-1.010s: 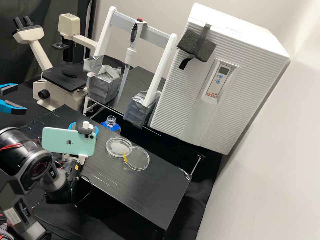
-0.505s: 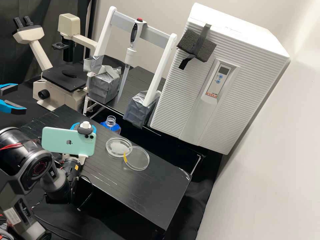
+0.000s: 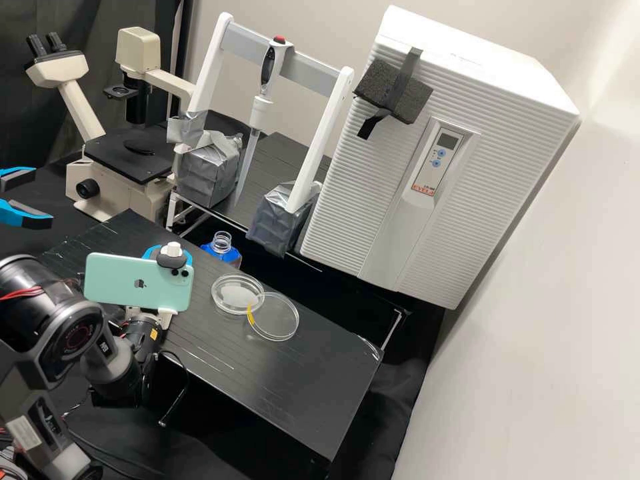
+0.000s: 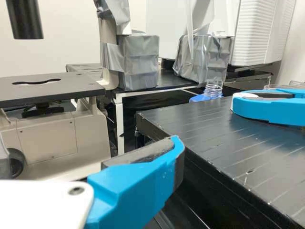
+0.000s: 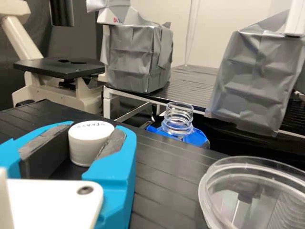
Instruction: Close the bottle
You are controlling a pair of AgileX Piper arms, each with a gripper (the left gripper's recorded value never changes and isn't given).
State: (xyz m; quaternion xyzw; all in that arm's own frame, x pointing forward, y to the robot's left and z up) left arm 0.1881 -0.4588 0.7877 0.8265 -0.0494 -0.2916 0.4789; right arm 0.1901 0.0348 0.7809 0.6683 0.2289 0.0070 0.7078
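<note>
Biggest thing here is the white boxy machine (image 3: pixel 440 153), with fine horizontal ribs all over, a small control panel and a black foam block strapped to its top corner. Next is the black tabletop (image 3: pixel 280 373), matte with long straight grooves running across it. Behind it is a beige microscope (image 3: pixel 100 133) with a flat black stage. Beside that stands a white pipette stand (image 3: pixel 280 67) whose two feet are wrapped in crinkly grey tape, with a slim pipette (image 3: pixel 257 113) hanging from the crossbar.

A mint-green phone (image 3: pixel 138 283) is mounted on the near arm. Two clear round petri dishes (image 3: pixel 257 305) lie flat on the tabletop, rims touching. One has a little yellow strip on its edge.

The left pincer (image 3: pixel 23 198) hangs out at the left edge near the microscope, blue fingers spread wide with nothing between them. The right pincer (image 3: pixel 168 257) is over the tabletop's far-left part, its grey pads clamped on a short white cylindrical cap (image 5: pixel 90 136).

The bottle (image 5: pixel 178 121) is clear plastic with a ridged threaded neck and a blue body. It stands upright with its mouth uncapped, just past the tabletop's far edge, near one of the taped feet. The cap is near it but not over it.
</note>
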